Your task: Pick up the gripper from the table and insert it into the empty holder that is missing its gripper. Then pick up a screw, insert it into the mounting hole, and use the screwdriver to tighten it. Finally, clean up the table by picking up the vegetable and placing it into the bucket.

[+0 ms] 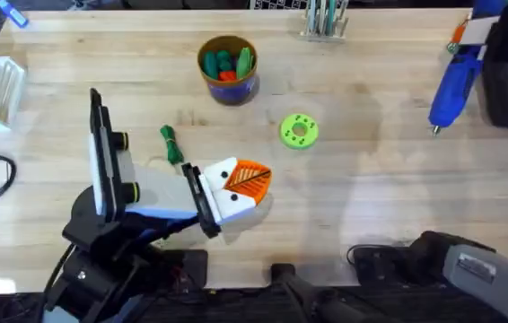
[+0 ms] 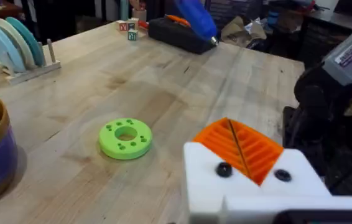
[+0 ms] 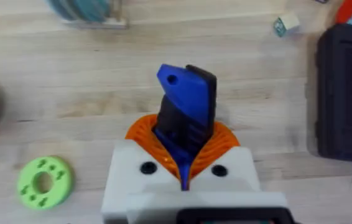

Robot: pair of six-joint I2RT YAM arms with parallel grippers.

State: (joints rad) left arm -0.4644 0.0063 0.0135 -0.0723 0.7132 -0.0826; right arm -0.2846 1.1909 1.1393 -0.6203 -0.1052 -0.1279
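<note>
We judge the task near its end. The right gripper (image 3: 185, 168), upper right in the overhead view, is clamped on the screwdriver (image 1: 452, 85). The vegetable (image 1: 172, 144) lies left of centre, not yet in the bucket (image 1: 228, 66), which holds green and red toys. The left gripper is closed.
</note>
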